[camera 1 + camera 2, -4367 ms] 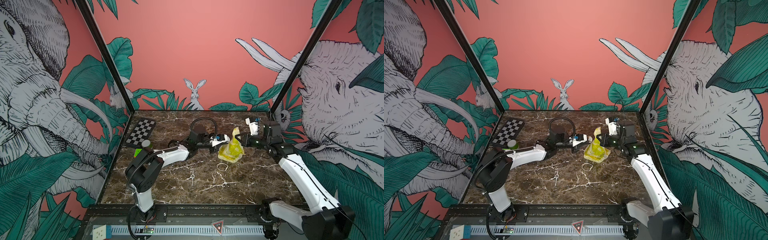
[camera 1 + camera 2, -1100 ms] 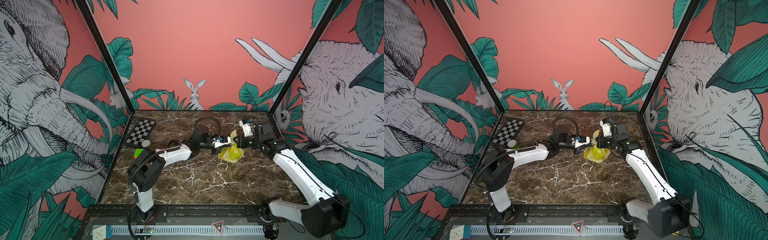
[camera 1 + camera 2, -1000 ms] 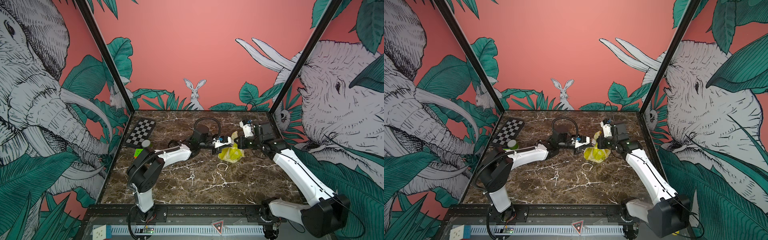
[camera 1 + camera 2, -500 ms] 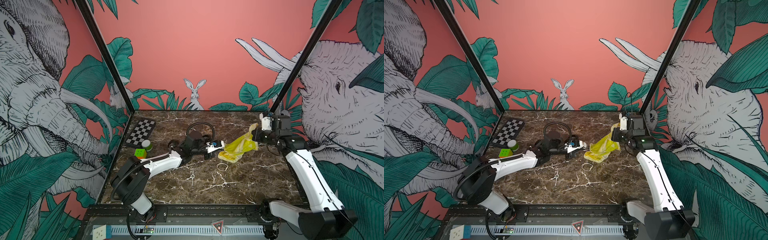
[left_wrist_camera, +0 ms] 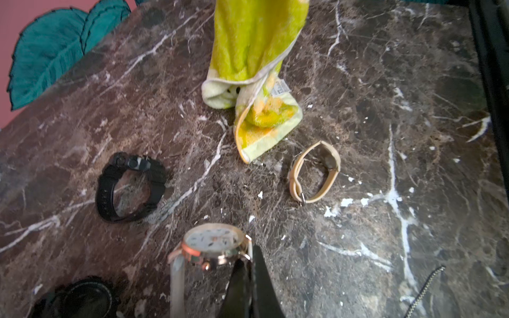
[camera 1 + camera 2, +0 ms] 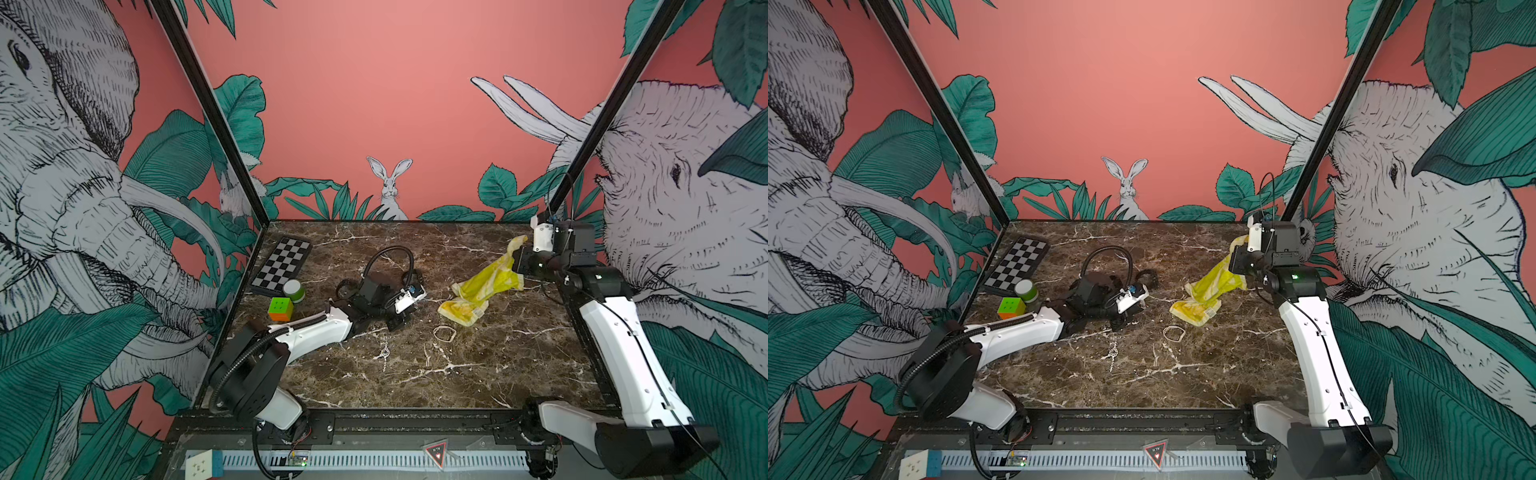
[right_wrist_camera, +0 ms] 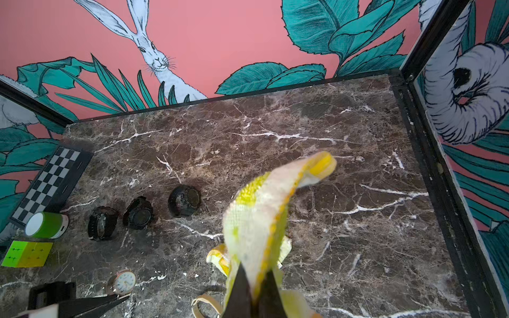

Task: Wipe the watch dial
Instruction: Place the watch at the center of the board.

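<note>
The watch has a white dial, a rose-gold case and a pale strap. My left gripper is shut on its strap right beside the case, low over the marble, dial facing up. The right wrist view shows the same watch at the tip of the left gripper. My right gripper is shut on a yellow cloth. In both top views the cloth hangs from the right gripper near the right wall down to the table, well apart from the left gripper.
A beige-strapped watch lies beside the cloth's lower end. Black watches stand in a row behind. A chessboard, green cylinder and puzzle cube sit at the left. A thin chain lies mid-table.
The right gripper has pulled back toward the right wall with the cloth, stretching it out. The left arm has drawn the watch back toward the left, away from the cloth.
</note>
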